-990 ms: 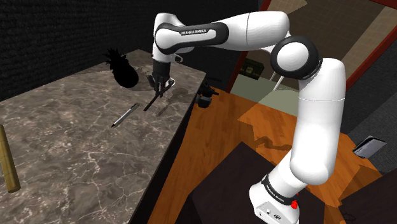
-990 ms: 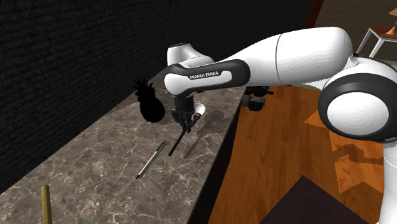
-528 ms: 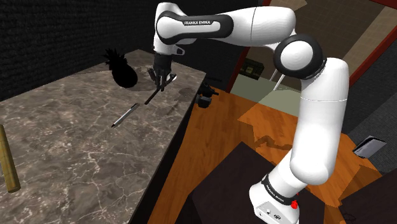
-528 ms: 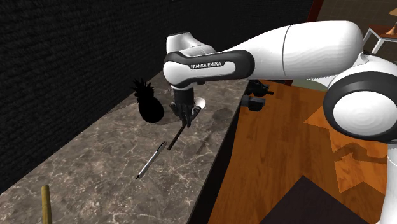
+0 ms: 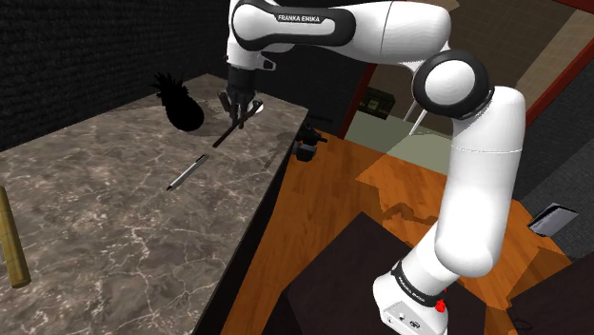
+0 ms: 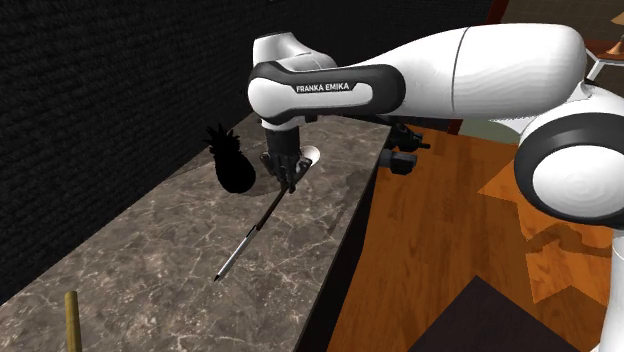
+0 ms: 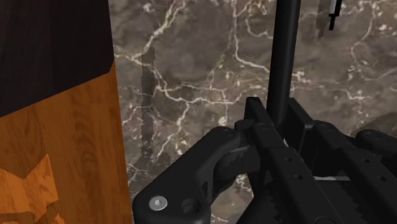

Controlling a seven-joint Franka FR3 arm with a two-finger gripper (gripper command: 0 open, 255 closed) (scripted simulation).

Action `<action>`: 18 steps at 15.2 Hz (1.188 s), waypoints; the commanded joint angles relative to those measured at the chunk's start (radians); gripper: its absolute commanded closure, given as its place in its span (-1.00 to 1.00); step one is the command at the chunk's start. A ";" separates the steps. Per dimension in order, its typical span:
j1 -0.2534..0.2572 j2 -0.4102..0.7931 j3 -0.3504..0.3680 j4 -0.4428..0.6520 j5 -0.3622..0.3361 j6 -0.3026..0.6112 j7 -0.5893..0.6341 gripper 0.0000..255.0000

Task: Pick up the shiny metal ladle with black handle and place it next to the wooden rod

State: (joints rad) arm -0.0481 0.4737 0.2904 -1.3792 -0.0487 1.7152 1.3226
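Risen higher since a second ago, the pincer [image 5: 238, 106] is clenched on the ladle [image 5: 227, 135] near its bowl, so the black handle hangs slanting clear of the bench [image 5: 114, 219], likely for carrying to the wooden rod [image 5: 11, 243], well apart.

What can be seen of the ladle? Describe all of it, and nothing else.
The ladle has a thin black handle and a small pale, rounded bowl; no metal shine shows. The black gripper is shut on the handle close to the bowl. It hangs tilted, bowl up by the gripper, handle slanting down toward the marble counter, seemingly clear of it: in the wrist view the handle's shadow lies apart from it on the stone. Nothing but the gripper touches it.
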 commanded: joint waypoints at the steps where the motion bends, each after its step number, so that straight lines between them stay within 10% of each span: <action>1: 0.025 0.000 0.010 0.005 0.000 -0.004 0.034 1.00; 18: 0.320 0.140 0.085 0.205 -0.043 -0.045 0.376 1.00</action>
State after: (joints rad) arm 0.2560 0.6107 0.3716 -1.1822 -0.0908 1.6742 1.6788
